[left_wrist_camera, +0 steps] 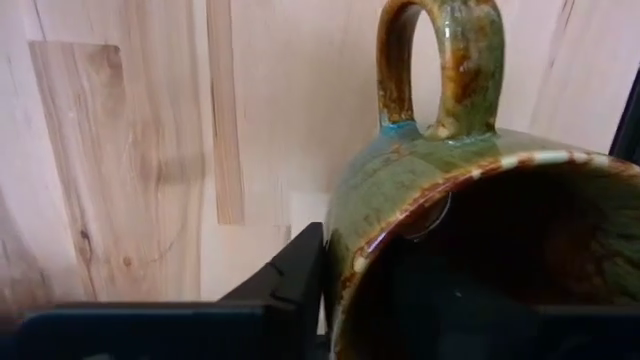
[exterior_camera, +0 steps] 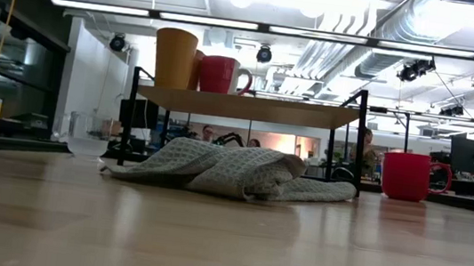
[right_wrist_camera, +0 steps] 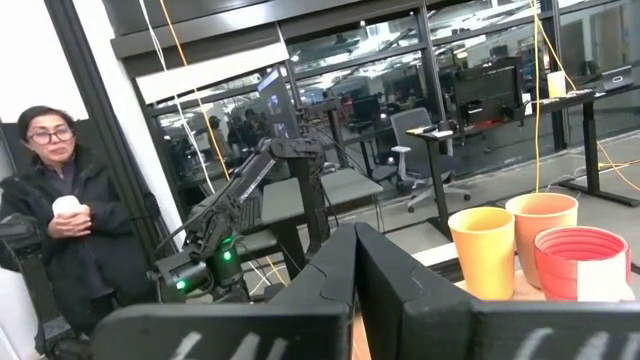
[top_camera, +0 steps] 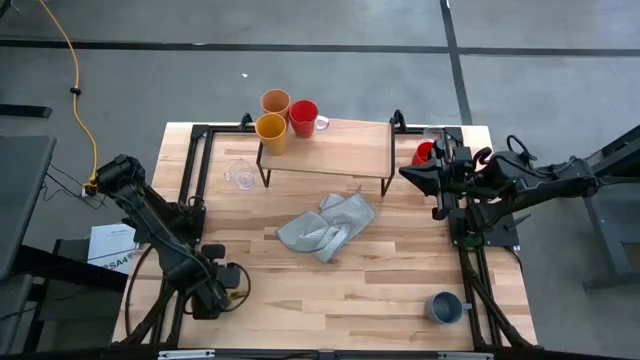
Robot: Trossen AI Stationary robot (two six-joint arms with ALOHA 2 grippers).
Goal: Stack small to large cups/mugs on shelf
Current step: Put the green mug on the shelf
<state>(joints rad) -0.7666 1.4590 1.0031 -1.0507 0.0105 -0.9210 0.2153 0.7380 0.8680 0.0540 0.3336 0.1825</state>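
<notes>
Three vessels stand at the left end of the low light-wood shelf on black metal legs [top_camera: 340, 148]: a yellow tumbler [top_camera: 271, 132], a peach-orange tumbler [top_camera: 275, 103] behind it, and a red mug [top_camera: 304, 117] with a pale handle beside them. A second red mug [exterior_camera: 407, 176] sits on the light-wood tabletop [top_camera: 380, 290] just off the shelf's right end, close to the right arm. A clear glass cup [top_camera: 239, 175] stands on the tabletop near the shelf's left legs. A grey-blue mug [top_camera: 444, 307] rests near the front right edge. A crumpled grey cloth [top_camera: 326, 228] lies in front of the shelf.

The left claw [top_camera: 222, 288] is low at the front left of the tabletop, its fingers [left_wrist_camera: 290, 275] set over the rim of a brown-green glazed mug [left_wrist_camera: 480, 220]; whether the wall is firmly pinched I cannot tell. The right claw [right_wrist_camera: 352, 262] is pressed together, raised beside the shelf's right end, holding nothing.

A person in dark clothing [right_wrist_camera: 60, 230] stands in the room beyond.
</notes>
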